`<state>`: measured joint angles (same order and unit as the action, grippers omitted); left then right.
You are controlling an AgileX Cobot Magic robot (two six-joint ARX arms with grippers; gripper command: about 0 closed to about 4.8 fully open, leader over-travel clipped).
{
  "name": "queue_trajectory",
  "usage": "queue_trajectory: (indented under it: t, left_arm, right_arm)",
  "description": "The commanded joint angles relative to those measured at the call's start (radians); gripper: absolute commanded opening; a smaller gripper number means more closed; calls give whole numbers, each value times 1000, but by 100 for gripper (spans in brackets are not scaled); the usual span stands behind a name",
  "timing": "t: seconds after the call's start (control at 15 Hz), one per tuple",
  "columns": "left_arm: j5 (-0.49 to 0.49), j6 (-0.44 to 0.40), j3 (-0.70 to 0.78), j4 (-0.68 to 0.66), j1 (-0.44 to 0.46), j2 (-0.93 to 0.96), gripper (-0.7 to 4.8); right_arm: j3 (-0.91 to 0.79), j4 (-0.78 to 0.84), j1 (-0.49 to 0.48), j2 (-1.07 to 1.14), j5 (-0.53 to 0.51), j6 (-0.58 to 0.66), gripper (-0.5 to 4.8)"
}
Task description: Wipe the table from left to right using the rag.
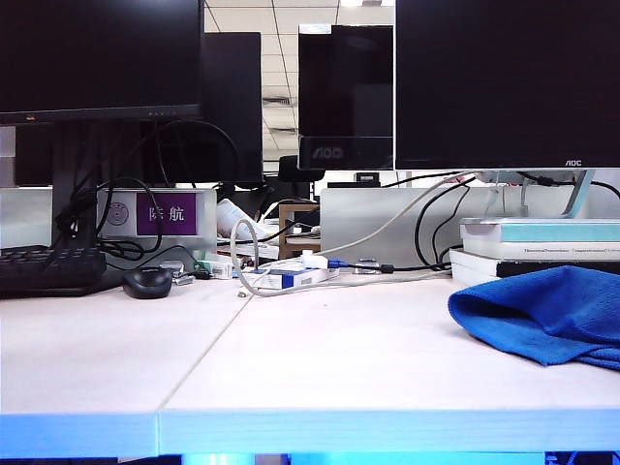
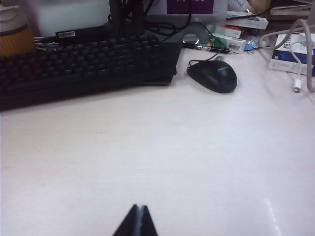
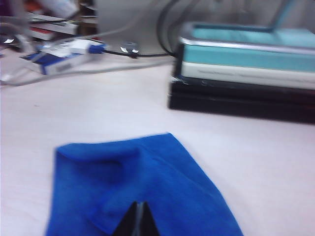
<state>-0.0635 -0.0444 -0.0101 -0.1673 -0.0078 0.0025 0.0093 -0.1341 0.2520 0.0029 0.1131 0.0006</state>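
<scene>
Blue rag (image 1: 542, 315) on table (image 1: 320, 358) | left hand (image 2: 137, 221) clenched | right hand (image 3: 139, 219) clenched above rag

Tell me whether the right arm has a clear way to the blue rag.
Probably yes. The right gripper hangs just over the rag, fingers together, nothing between them. The book stack sits behind, clear of the rag. The fingers would need to open first. The left gripper is over bare table.

Bright blue fuzzy microfibre rag (image 1: 547, 315), crumpled w/ soft rounded folds, lies flat-ish on far right of wide pale whitish-beige wood-grain table (image 1: 320, 363), just in front of stacked books. Table has thin seam, light front edge.
</scene>
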Motion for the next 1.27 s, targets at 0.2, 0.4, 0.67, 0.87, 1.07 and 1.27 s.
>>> queue_trajectory:
  t: [0.2,0.4,0.67,0.87,1.07,1.27]
  left_arm:
    - [-3,3,2,-11,2,-2,-2]
    - [-3,3,2,-11,2,-2,-2]
    - [-3,3,2,-11,2,-2,-2]
    - [-3,3,2,-11,2,-2,-2]
    - [-3,3,2,-11,2,-2,-2]
    - [-3,3,2,-11,2,-2,-2]
  right_arm:
    - [-7,-38,-105,-1,-63,11,-1]
    - [-7,-40,-173,-1,-64,11,-1]
    - [-7,-37,-204,-1,-64,96,-1]
    - [-7,-34,-203,-1,-64,96,-1]
    - [-7,-34,-203,-1,-64,96,-1]
    - [-7,-34,-203,-1,-64,96,-1]
